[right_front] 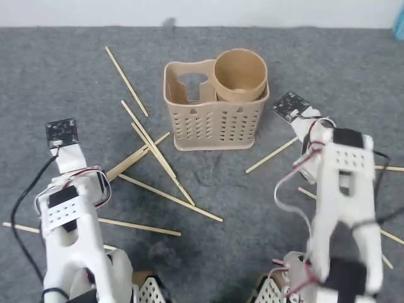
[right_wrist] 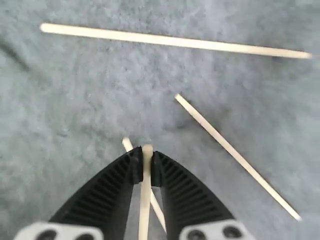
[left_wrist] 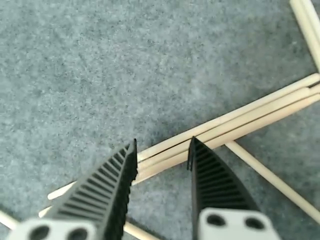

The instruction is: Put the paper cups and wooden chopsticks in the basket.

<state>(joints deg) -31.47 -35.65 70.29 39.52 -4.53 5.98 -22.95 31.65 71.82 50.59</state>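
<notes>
A beige slotted basket (right_front: 211, 123) stands at the back centre with a brown paper cup (right_front: 240, 76) upright in one compartment. Several wooden chopsticks lie scattered on the grey carpet around it. My left gripper (left_wrist: 162, 150) is open low over a bundle of chopsticks (left_wrist: 240, 122), its tips partway along their length; the left arm (right_front: 69, 214) is at the front left. My right gripper (right_wrist: 146, 161) is shut on a chopstick (right_wrist: 144, 200) that runs along between the jaws. The right arm (right_front: 341, 189) is at the front right.
Two loose chopsticks (right_wrist: 175, 41) (right_wrist: 235, 155) lie on the carpet beyond the right gripper. Crossed chopsticks (right_front: 161, 164) lie in front of the basket's left side, another (right_front: 126, 81) behind them. A single stick (right_front: 271, 155) lies right of the basket.
</notes>
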